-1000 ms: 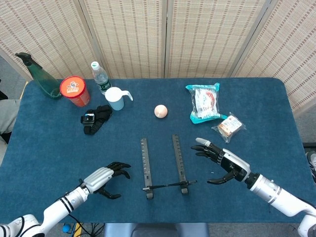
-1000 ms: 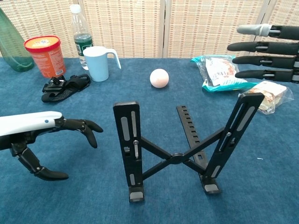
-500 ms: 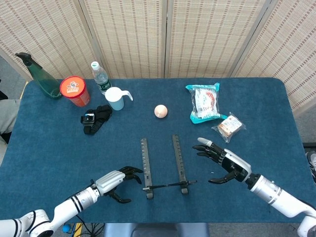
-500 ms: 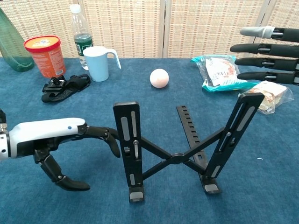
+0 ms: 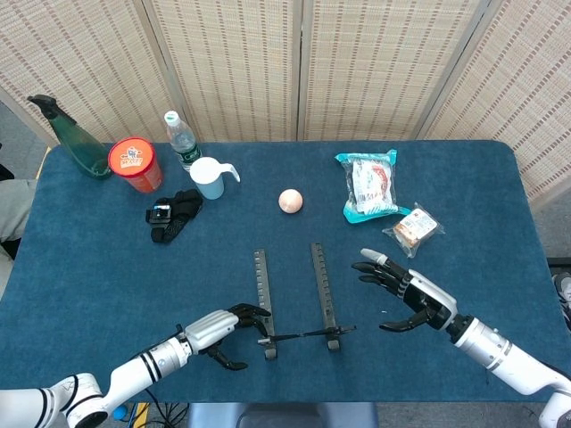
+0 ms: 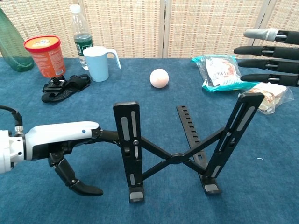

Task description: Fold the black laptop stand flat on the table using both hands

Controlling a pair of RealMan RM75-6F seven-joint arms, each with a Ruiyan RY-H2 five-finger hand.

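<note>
Table: blue cloth [image 5: 89, 267], reed screens behind.
Stand [image 6: 175, 156]: black, still unfolded, upright near the front edge, middle.
Left hand [image 6: 65, 142]: fingers reach behind the stand's left upright, thumb spread below; whether it grips, cannot tell.
Right hand [image 5: 409, 299]: fingers spread, holding nothing, right of the stand.
Far edge: cup [image 5: 208, 177], ball [image 5: 290, 201], snack bags [image 5: 368, 184].

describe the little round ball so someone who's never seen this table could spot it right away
Start at the blue table and look to the middle of its far half, beyond the black laptop stand. The ball lies alone there, between the pale blue cup and the teal snack bag. It is the only round, pale peach thing, touching nothing.
</note>
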